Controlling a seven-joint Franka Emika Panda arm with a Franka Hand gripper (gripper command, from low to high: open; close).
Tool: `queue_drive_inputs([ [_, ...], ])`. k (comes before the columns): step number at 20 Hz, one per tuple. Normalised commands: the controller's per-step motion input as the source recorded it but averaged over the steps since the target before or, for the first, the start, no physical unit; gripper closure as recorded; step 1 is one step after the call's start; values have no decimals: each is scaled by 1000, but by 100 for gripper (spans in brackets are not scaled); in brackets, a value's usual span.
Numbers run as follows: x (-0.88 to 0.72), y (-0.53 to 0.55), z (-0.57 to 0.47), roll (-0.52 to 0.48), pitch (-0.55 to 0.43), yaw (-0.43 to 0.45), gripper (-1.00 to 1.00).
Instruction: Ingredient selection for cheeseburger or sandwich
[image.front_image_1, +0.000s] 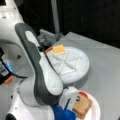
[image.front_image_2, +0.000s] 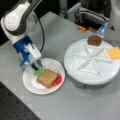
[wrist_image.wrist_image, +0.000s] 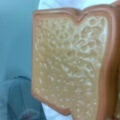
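Note:
In a front view the sandwich (image.front_image_2: 47, 78) lies on a white paper plate (image.front_image_2: 30, 83), a tan toast square on top. A green disc (image.front_image_2: 38, 72) pokes out at its left and a red disc (image.front_image_2: 58, 80) at its right. My gripper (image.front_image_2: 37, 67) hangs open just over the plate's left part, above the green disc and beside the toast, holding nothing. The toast (wrist_image.wrist_image: 72, 62) fills the wrist view, with one dark finger (wrist_image.wrist_image: 22, 107) at the lower left. The toast (image.front_image_1: 81, 106) and red disc (image.front_image_1: 83, 94) also show behind my arm.
A round white divided tray (image.front_image_2: 75, 72) stands to a front view's right of the plate, with a brown patty (image.front_image_2: 94, 40) and a yellow-orange cheese square (image.front_image_2: 113, 53) in it. The tray (image.front_image_1: 82, 70) and the cheese (image.front_image_1: 59, 49) show again, with my arm (image.front_image_1: 42, 72) in front.

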Motion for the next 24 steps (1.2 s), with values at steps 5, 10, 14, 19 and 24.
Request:
queue_drive_inputs([
  [5, 76, 49, 20, -673, -75, 67, -100],
  [10, -167, 368, 263, -642, 73, -41, -100],
  [14, -275, 509, 296, -496, 110, -91, -100],
  [19, -306, 440, 233, -436, 76, -80, -100],
  [24, -328, 341, 136, -479, -32, -84, -100],
])
